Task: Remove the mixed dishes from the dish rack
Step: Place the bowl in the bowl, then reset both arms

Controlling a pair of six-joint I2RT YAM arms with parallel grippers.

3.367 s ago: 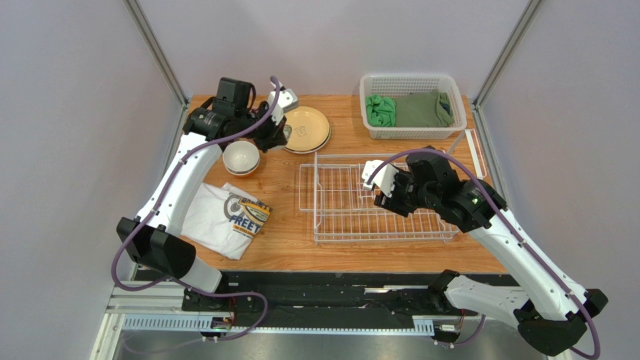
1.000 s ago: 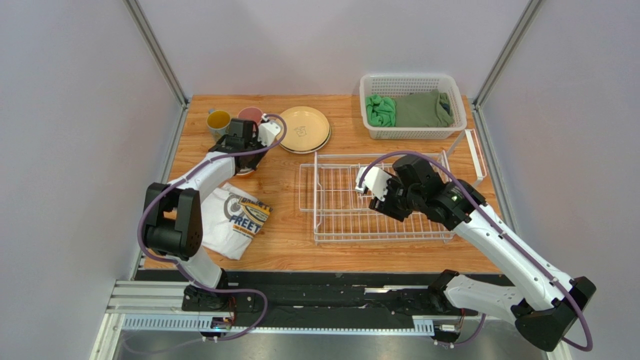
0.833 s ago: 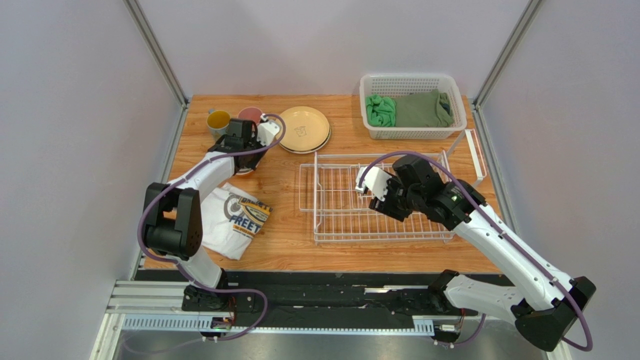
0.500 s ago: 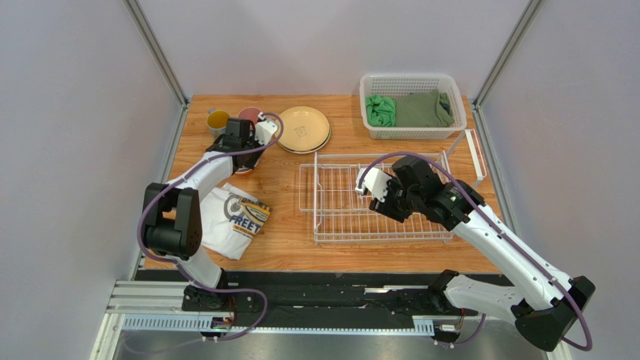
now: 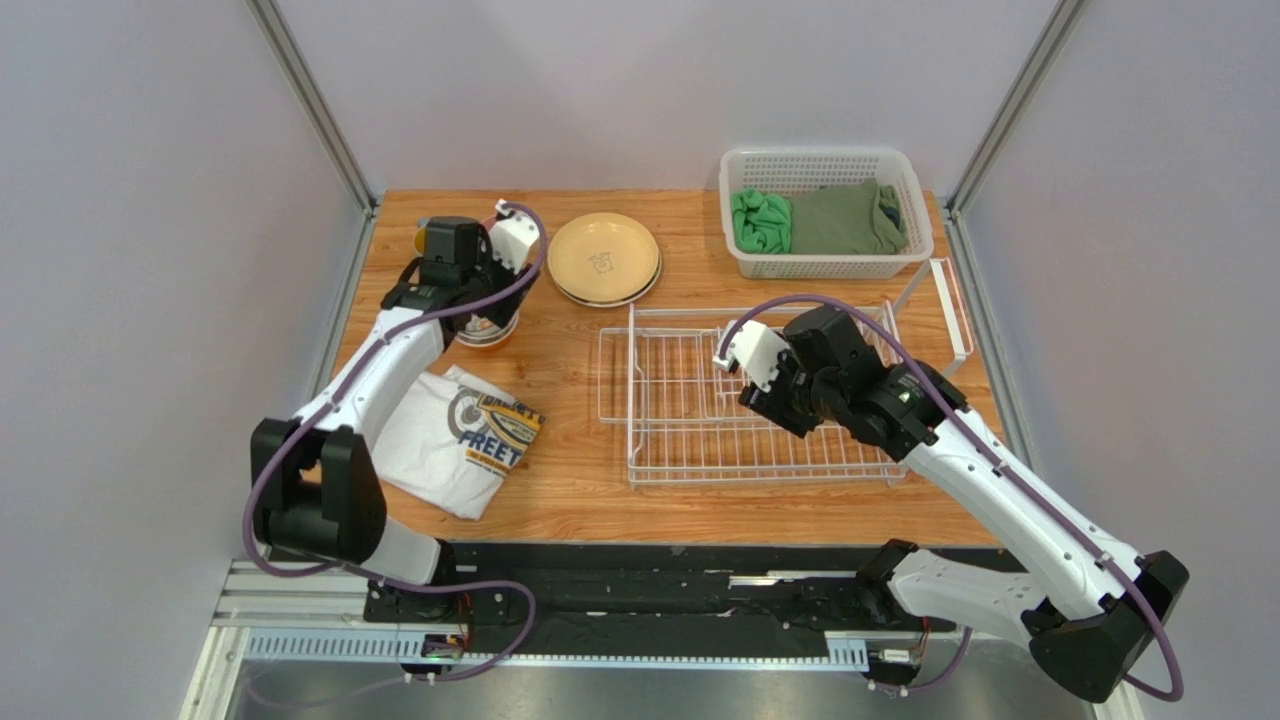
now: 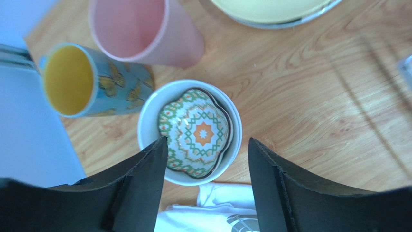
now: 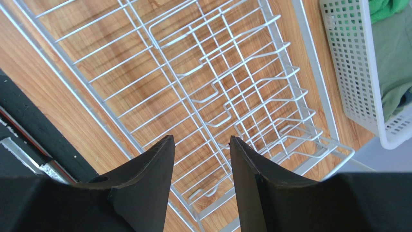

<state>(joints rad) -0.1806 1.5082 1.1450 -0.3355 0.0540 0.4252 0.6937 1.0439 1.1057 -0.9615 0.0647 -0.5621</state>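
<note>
My left gripper point(image 6: 208, 145) stands open above a small white bowl point(image 6: 150, 111) on the table. A patterned bowl with a dark rim point(image 6: 198, 133) is nested inside the white one. Neither finger touches them. Beside them stand a pink cup point(image 6: 145, 29) and a light-blue mug point(image 6: 77, 79) with a yellow inside. Tan plates point(image 5: 604, 258) are stacked at the back. My left gripper point(image 5: 478, 288) hides most of the bowls from above. The white wire dish rack point(image 5: 751, 405) shows only bare wires point(image 7: 213, 92). My right gripper point(image 7: 202, 145) hovers open over the rack, holding nothing, near its right half.
A printed white T-shirt point(image 5: 458, 435) lies just in front of the bowls, its edge point(image 6: 227, 212) under my left fingers. A white perforated basket point(image 5: 824, 210) with green cloths point(image 7: 391, 38) stands at the back right, behind the rack.
My left gripper has gone from shut to open and lifted off the nested bowls, leaving them on the table, while the left arm swung left. The right arm has barely moved.
</note>
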